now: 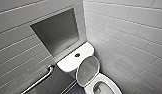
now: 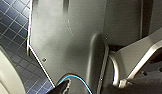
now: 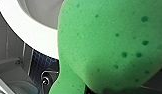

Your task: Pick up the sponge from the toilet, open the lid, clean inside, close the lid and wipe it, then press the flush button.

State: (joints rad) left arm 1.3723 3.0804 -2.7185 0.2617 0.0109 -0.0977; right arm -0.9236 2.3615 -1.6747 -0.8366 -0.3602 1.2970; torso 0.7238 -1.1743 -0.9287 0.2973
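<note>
The white toilet (image 1: pixel 107 81) stands in the corner with its oval lid (image 1: pixel 88 71) raised against the tank (image 1: pixel 72 61). The dark round flush button (image 1: pixel 77 55) sits in the middle of the tank top. In the right wrist view the bright green sponge (image 3: pixel 109 45) looms very close to the camera, with my right gripper shut on it. Behind the sponge lies the white bowl rim (image 3: pixel 29 27), with the inside of the bowl beyond it. My left gripper is open and holds nothing that I can see.
A metal grab bar (image 1: pixel 40 80) runs along the left wall below a recessed niche (image 1: pixel 57 31). White tiled walls close in on both sides. Dark blue floor tiles (image 2: pixel 12 27) lie beside the toilet, and a metal pipe fitting (image 3: pixel 45 80) is near its base.
</note>
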